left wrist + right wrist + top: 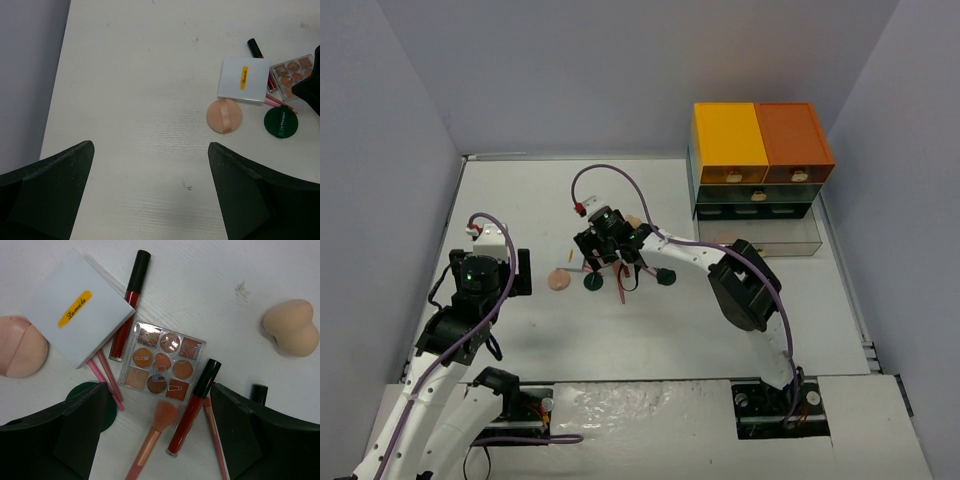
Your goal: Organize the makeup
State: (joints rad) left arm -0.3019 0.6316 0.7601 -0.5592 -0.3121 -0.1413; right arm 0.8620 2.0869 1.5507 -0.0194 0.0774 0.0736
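since makeup sits heaped mid-table, we hold right gripper [159,407] wide and empty, spread to span clear palette [161,364]. white box [75,307] at palette's 10 o'clock, sponge [291,327] at 2. left gripper [150,170] wide, empty; peach puff [224,115] at its 3 o'clock.

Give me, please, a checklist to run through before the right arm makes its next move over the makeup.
1. The right end effector is open: ok.
2. The palette sits between its fingers: ok.
3. Items lie free of each other: not ok; the white box rests on the pink sticks.
4. The left end effector is open and apart from the makeup: ok.
5. The drawer unit has its bottom drawer pulled out: ok.
6. Height above the items: cannot tell.
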